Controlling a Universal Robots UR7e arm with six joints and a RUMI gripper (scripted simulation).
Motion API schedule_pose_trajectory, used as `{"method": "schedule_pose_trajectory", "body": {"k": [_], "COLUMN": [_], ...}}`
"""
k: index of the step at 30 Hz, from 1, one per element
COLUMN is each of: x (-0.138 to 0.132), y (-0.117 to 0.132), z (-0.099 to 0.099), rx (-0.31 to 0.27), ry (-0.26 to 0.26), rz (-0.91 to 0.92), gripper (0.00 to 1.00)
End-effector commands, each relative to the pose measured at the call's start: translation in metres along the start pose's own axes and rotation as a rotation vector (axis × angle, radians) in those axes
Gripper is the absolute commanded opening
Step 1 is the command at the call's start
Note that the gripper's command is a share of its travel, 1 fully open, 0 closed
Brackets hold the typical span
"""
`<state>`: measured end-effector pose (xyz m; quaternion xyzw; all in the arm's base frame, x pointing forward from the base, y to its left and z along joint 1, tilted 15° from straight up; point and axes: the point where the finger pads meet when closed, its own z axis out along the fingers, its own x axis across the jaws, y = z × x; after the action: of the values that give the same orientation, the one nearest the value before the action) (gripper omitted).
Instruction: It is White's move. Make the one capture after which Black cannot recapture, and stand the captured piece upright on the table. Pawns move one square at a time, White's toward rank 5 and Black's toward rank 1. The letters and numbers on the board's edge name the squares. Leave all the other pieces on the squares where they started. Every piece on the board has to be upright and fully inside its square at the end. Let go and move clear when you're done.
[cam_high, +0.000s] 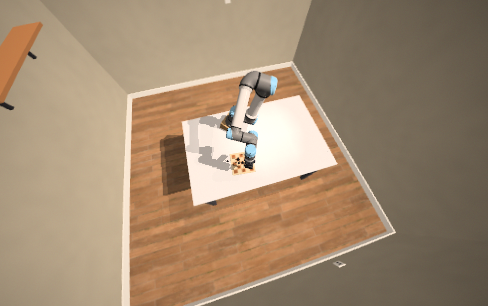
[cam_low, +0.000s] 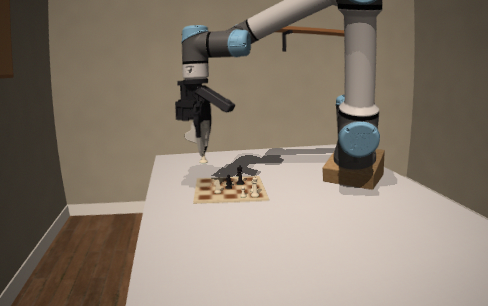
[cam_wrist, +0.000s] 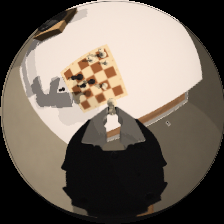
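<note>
The small chessboard (cam_low: 231, 190) lies on the white table near its far left corner; it also shows in the overhead view (cam_high: 241, 165) and the wrist view (cam_wrist: 95, 77). Two black pieces (cam_low: 239, 175) (cam_low: 228, 181) stand on it among white pieces (cam_low: 254, 186) (cam_low: 217, 186) (cam_low: 243, 191). My gripper (cam_low: 202, 149) hangs high above the board's far left side, pointing down. It is shut on a small white piece (cam_low: 203, 160), which hangs from the fingertips clear of the board. The same piece sits between the fingers in the wrist view (cam_wrist: 111, 108). Square labels are too small to read.
The arm's wooden base block (cam_low: 353, 170) stands at the back right of the table. The table's left edge (cam_low: 142, 220) runs close to the board, with wood floor below. A wall shelf (cam_low: 310, 31) is behind the arm.
</note>
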<state>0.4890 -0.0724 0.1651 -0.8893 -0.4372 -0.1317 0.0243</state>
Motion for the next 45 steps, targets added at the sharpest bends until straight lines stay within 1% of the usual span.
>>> {"method": "schedule_pose_trajectory", "body": {"k": [1,3,18,20,35,37,45], "x": [0.003,0.003,0.013,0.013,0.023,0.023,0.026], "y": [-0.002,-0.002,-0.006,-0.006,-0.008,-0.008,-0.008], "z": [-0.001,-0.001,-0.001,-0.001,-0.001,-0.001,-0.001], "rx": [-0.003,-0.003,-0.003,-0.003,-0.004,-0.004,-0.004], "ry": [-0.003,-0.003,-0.002,-0.002,-0.001,-0.001,0.000], "rz": [0.131,0.131,0.600,0.600,1.181,1.181,1.520], "gripper": [0.00,0.00,0.00,0.00,0.00,0.00,0.00]}}
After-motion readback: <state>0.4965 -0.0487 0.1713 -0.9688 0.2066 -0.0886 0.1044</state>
